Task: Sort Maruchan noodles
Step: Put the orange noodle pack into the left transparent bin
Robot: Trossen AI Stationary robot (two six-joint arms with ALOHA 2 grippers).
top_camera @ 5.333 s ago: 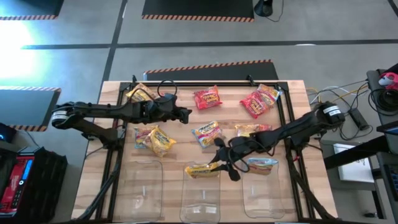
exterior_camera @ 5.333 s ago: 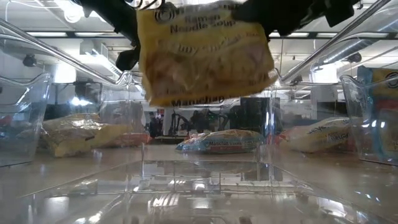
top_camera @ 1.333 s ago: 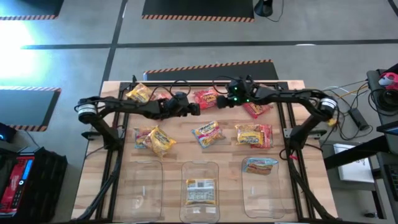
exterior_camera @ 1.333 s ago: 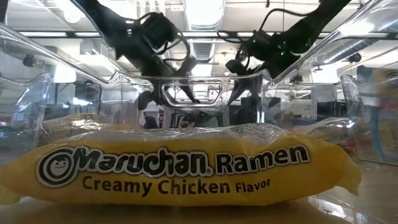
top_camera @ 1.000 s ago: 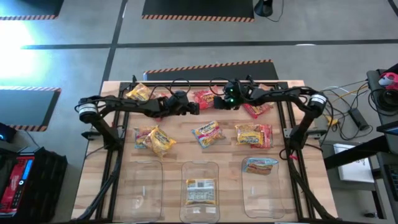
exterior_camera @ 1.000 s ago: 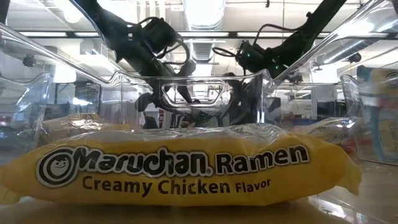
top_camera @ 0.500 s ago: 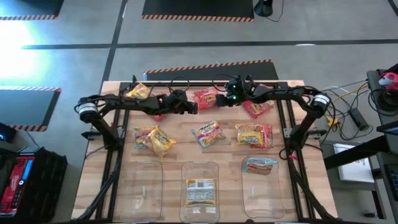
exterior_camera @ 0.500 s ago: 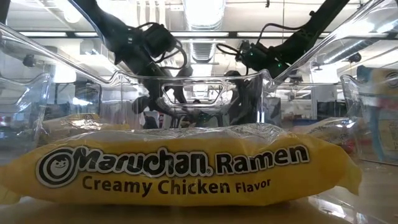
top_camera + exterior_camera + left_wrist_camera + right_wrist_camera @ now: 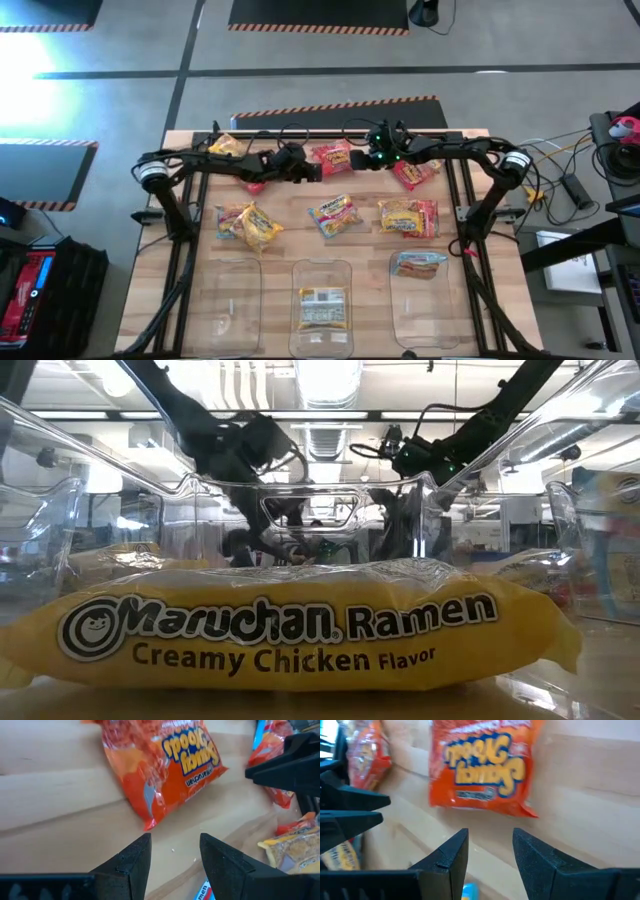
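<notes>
**Both grippers close in on one red packet**

Wooden table, far edge: a red Maruchan packet lies flat between the two sets of jaws. Left gripper and right gripper both stand parted and empty, the packet just ahead of each, untouched.

Red, yellow and blue Maruchan noodles packets lie scattered flat
</notes>
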